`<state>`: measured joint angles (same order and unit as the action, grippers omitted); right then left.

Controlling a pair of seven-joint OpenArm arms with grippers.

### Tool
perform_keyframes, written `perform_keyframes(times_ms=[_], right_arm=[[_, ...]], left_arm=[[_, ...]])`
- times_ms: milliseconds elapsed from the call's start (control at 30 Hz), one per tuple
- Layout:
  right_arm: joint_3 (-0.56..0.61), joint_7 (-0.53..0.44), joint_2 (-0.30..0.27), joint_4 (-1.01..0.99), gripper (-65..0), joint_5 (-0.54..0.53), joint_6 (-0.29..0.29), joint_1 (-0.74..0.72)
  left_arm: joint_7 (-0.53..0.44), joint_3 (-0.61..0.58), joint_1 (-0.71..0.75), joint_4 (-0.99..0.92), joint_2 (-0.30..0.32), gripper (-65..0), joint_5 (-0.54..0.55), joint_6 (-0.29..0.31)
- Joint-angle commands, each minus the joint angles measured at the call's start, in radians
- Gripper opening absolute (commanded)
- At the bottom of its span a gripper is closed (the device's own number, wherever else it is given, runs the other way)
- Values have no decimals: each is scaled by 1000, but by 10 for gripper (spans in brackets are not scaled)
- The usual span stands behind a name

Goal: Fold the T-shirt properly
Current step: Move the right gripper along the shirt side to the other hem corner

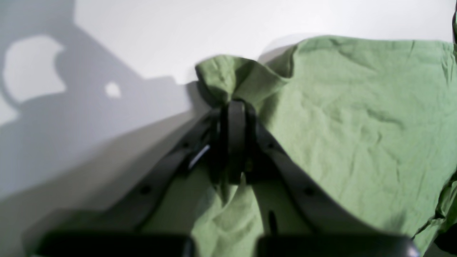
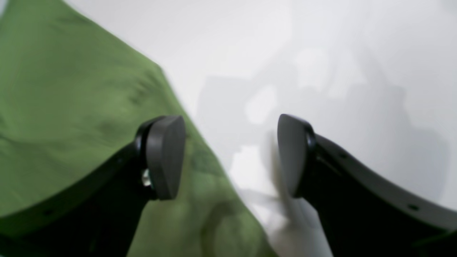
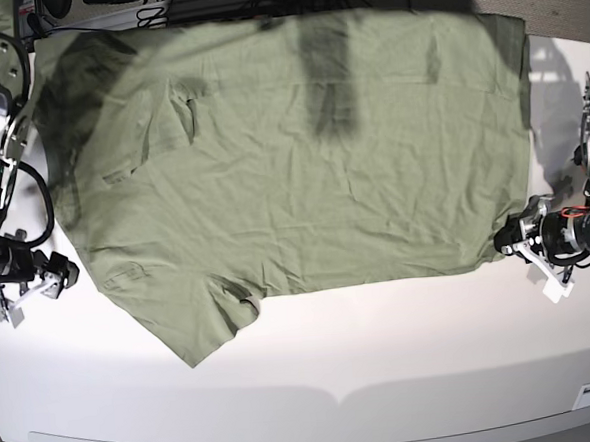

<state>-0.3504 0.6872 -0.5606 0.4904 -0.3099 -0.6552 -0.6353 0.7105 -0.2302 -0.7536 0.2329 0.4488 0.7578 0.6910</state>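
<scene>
Green fabric fills most of the base view: the T-shirt (image 3: pixel 312 170) lies spread and wrinkled across the white table (image 3: pixel 384 366), its long straight edges running along the far side and the near middle, with a short sleeve (image 3: pixel 206 322) sticking out toward the near left corner and another sleeve folded onto the body near the upper left. The left gripper (image 1: pixel 234 117), seen at the right edge of the base view, has its jaws pressed together on a bunched corner of the T-shirt; in the left wrist view the cloth puckers into a small raised knot just above the closed black fingertips (image 1: pixel 235 142), and the rest of the shirt stretches away to the right, lying flat on the table. The right gripper (image 2: pixel 231 157), at the left edge of the base view, has its jaws spread wide with nothing between them. In the blurred right wrist view one rounded black pad (image 2: pixel 166 157) hangs over the edge of the green cloth while the other pad (image 2: pixel 291 153) sits over bare white table; whether either pad touches the surface cannot be told.
</scene>
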Motion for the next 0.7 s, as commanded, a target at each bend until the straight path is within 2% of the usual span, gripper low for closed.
perform_keyframes(times_ms=[0,300,400,467,667], right_arm=[[-4,-17,-21,14,-243,-29,-3,-41],[-4,-5,-26,14,-243,-39,-3,-65],[-4,-13,-35,14,-243,-41,-3,-66],[-4,-59,-43,14,-243,-53,-3,-65],[-4,-46,-72,14,-243,-103,-3,-66]], left_arm=[[0,0,-30,10,14,-650,10,7],[2,0,-30,10,14,-650,10,7],[10,0,-30,10,14,-650,10,7],[16,0,-30,10,14,-650,10,7],[15,0,-30,10,14,-650,11,7]])
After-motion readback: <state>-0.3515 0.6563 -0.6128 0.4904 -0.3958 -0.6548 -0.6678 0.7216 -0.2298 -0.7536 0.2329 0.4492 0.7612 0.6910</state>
